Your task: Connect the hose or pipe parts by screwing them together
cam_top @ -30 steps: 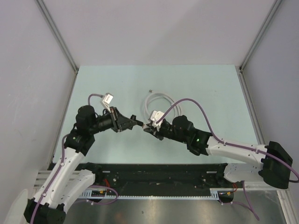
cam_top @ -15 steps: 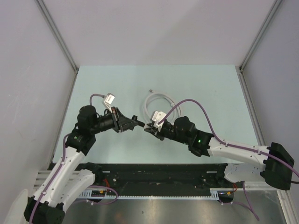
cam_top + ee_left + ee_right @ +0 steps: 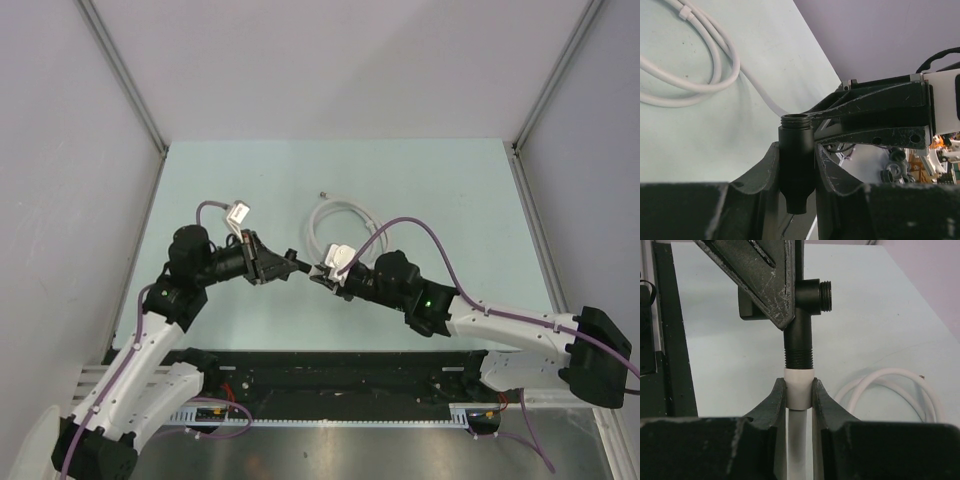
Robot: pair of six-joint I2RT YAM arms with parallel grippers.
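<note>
My left gripper is shut on a black pipe fitting with threaded ends, held between both fingers. My right gripper is shut on the white end fitting of the white hose. That white fitting sits end to end against the black fitting's lower thread. In the top view the two grippers, left and right, meet tip to tip above the table's middle. The rest of the hose lies coiled behind them, its free end on the table.
Purple cables arch over both arms. A black rail runs along the near edge of the pale green table. Grey walls with metal posts close in the left, right and far sides.
Both wrists have shifted slightly while the black fitting and white hose end stay together. Both grips are unchanged.
</note>
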